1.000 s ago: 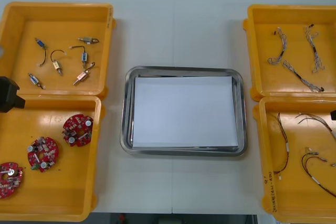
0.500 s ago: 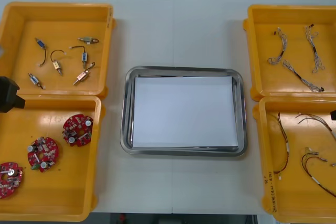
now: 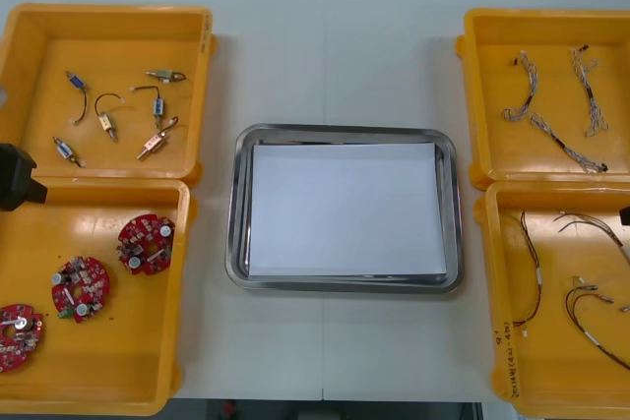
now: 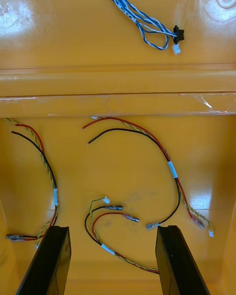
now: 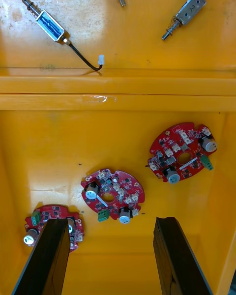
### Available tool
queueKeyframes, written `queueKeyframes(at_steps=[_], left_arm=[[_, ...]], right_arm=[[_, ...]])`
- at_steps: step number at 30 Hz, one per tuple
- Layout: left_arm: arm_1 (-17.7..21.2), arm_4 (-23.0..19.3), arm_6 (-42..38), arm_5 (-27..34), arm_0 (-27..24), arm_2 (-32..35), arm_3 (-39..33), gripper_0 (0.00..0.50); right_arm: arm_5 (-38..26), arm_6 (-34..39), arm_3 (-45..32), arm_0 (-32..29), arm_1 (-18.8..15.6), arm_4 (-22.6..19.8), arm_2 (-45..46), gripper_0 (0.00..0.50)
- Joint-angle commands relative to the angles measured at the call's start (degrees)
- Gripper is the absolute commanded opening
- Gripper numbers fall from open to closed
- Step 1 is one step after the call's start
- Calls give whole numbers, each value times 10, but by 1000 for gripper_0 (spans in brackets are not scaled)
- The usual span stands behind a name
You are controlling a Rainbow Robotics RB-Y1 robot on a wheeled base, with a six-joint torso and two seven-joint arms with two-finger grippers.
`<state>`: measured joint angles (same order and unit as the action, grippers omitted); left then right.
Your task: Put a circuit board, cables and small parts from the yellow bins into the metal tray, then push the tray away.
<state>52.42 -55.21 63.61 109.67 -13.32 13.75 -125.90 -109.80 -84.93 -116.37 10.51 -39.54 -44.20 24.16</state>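
My left gripper (image 5: 110, 221) hangs open over the near left yellow bin (image 3: 98, 381), nothing between its fingers. Three round red circuit boards lie there: one (image 5: 183, 151) beyond the fingers, one (image 5: 113, 195) just ahead of the fingertips, one (image 5: 51, 222) partly hidden behind a finger. My right gripper (image 4: 113, 228) is open above the near right yellow bin (image 3: 502, 272), over loose red, yellow and black cables (image 4: 147, 177). The metal tray (image 3: 345, 131), white inside, sits mid-table with nothing in it.
The far left bin (image 3: 202, 56) holds several small metal parts (image 3: 108, 115). Twisted blue and white cables (image 3: 556, 110) lie in the far right bin (image 3: 472, 76). A black part of the left arm (image 3: 15, 176) shows at the table's left edge. Bare table surrounds the tray.
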Motion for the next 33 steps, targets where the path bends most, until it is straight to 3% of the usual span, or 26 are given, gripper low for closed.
queueKeyframes(at_steps=[1,33], left_arm=[[23,-3,15,3,7,16,-15,500],[23,-3,15,3,7,16,-15,500]], right_arm=[[-2,15,-4,13,-25,0,-8,500],[-2,15,-4,13,-25,0,-8,500]])
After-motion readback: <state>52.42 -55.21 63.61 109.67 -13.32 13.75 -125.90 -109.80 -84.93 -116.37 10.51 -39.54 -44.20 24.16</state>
